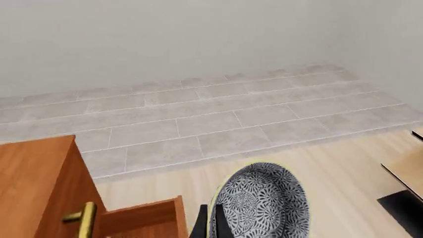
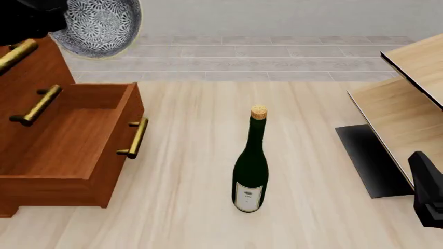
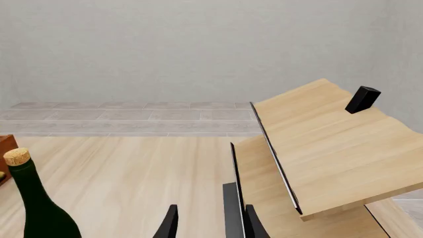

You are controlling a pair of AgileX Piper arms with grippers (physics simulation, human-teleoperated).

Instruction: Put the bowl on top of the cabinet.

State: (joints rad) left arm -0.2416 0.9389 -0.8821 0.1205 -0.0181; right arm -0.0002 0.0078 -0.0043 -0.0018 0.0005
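The bowl [image 2: 98, 25], white with a blue-grey speckled pattern, hangs tilted in the air at the upper left, its inside facing the front camera. My left gripper [image 1: 210, 226] is shut on the bowl's [image 1: 263, 202] rim; in the front view it shows only as a dark mass [image 2: 35, 19]. The reddish-brown cabinet [image 2: 41, 78] stands at the left, and its top [image 1: 29, 168] lies beside and below the bowl. One drawer [image 2: 76, 140] is pulled out. My right gripper [image 3: 211, 225] is open and empty, low at the right [image 2: 429, 199].
A dark green corked wine bottle [image 2: 250, 165] stands upright mid-table. Pale light-wood furniture with black edging [image 2: 408, 93] fills the right side, close to my right gripper. Brass bar handles [image 2: 135, 137] stick out from the cabinet's drawers.
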